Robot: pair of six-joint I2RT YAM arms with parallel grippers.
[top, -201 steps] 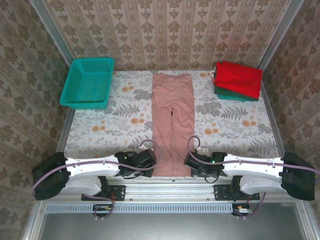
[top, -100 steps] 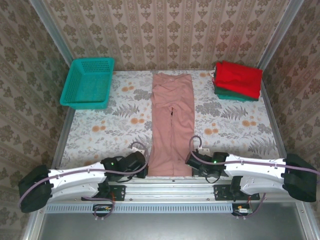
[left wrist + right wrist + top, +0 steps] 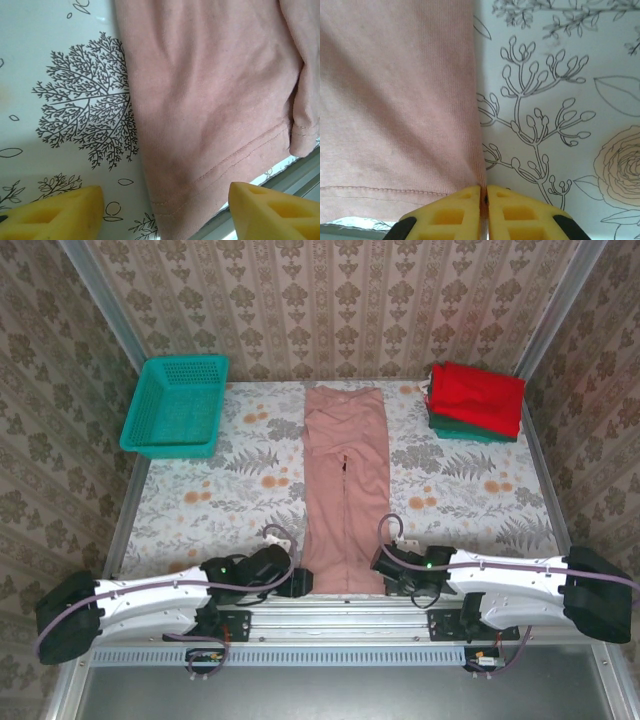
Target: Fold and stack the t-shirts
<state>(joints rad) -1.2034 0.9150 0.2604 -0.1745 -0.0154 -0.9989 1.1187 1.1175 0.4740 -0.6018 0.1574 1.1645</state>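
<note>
right tool (image 3: pixel 485 194) pinching tee (image 3: pixel 395 100), left tool (image 3: pixel 164 195) wide

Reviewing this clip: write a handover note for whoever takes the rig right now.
Left gripper: open, with its fingers on either side of the pink t-shirt's near left hem corner, not gripping.
Right gripper: shut on the near right hem corner.
The pink t-shirt lies as a long narrow strip down the middle of the table, and its sides appear folded in. The red t-shirt sits folded on the dark green t-shirt at the far right.
Done: the lengthwise folds, and two shirts stacked.
Left: close the left gripper, fold the strip across, add it to the stack.
</note>
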